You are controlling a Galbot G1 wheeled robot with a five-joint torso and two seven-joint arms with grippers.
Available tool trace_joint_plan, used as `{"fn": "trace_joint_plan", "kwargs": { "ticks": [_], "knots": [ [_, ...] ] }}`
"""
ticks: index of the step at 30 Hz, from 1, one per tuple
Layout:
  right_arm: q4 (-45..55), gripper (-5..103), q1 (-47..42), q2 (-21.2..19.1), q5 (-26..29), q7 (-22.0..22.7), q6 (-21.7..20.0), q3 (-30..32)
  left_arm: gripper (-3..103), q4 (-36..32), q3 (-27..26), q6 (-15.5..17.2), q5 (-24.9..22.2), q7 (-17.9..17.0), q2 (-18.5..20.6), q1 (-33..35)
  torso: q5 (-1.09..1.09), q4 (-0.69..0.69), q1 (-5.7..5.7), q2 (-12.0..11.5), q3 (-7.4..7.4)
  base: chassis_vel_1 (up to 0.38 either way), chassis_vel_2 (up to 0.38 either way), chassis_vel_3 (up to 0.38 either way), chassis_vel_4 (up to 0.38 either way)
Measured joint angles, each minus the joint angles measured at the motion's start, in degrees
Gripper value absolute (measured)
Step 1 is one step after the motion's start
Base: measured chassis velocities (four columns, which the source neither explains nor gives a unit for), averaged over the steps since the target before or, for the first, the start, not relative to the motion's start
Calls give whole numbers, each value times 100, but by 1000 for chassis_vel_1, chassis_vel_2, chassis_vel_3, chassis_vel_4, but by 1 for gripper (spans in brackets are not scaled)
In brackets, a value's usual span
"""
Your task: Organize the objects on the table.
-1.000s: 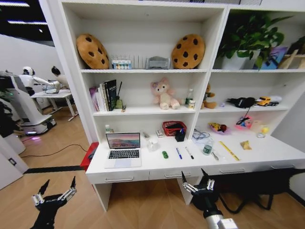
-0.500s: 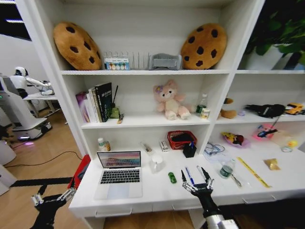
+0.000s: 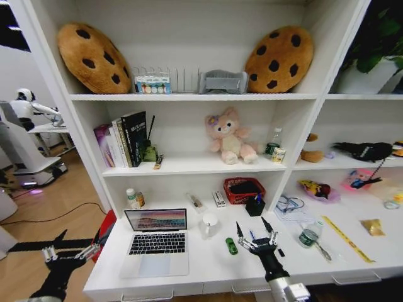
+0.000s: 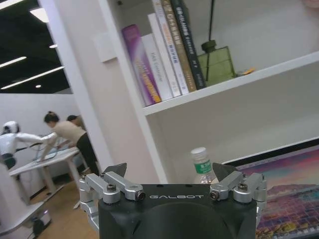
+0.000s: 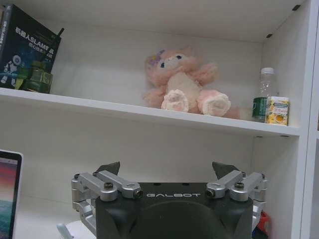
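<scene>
two grippers spread: right gripper (image 3: 255, 234) over table (image 3: 208, 261); red basket (image 3: 244, 190) holds dark item.

My left gripper (image 3: 69, 251) has a matte black housing with "GALBOT" printed in pale letters across its front edge. Silver metal linkages with dark screw heads sit at each side, ending in black pointed fingertips (image 4: 115, 169). My right gripper (image 3: 255, 234) looks identical: black body, same lettering, silver hinged links, black triangular tips (image 5: 107, 168). Below it, my right arm is a black stalk that meets a silver-grey cuff.
</scene>
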Motion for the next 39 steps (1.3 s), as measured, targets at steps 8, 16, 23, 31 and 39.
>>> {"fn": "trace_joint_plan", "kwargs": {
  "ticks": [8, 16, 23, 31, 39],
  "knots": [
    [-177, 100, 41, -12, 16, 62, 18, 97, 71, 714, -266, 110, -539, 120, 1865, -98, 1, 2, 9, -5, 2, 0, 0, 0, 0],
    [-323, 100, 87, -6, 39, 61, -6, 100, 44, 1208, -264, 69, -684, 236, 2956, -281, 1, 0, 7, -4, 2, 0, 0, 0, 0],
    [-667, 100, 244, -5, 182, 67, -92, 180, 16, 2042, -87, -71, -895, 883, 4553, -773, 2, 0, 7, -4, 2, 0, 0, 0, 0],
    [-1038, 100, 420, 75, 192, 67, -67, 172, 0, 2324, 160, -52, -1065, 1815, 6128, -966, 3, 0, 7, -4, 2, 0, 0, 0, 0],
    [-1183, 100, 616, 12, 216, 59, -70, 144, 0, 2608, 90, -48, -1288, 2374, 7185, -792, 3, 0, 7, -4, 2, 0, 0, 0, 0]
  ]
}}
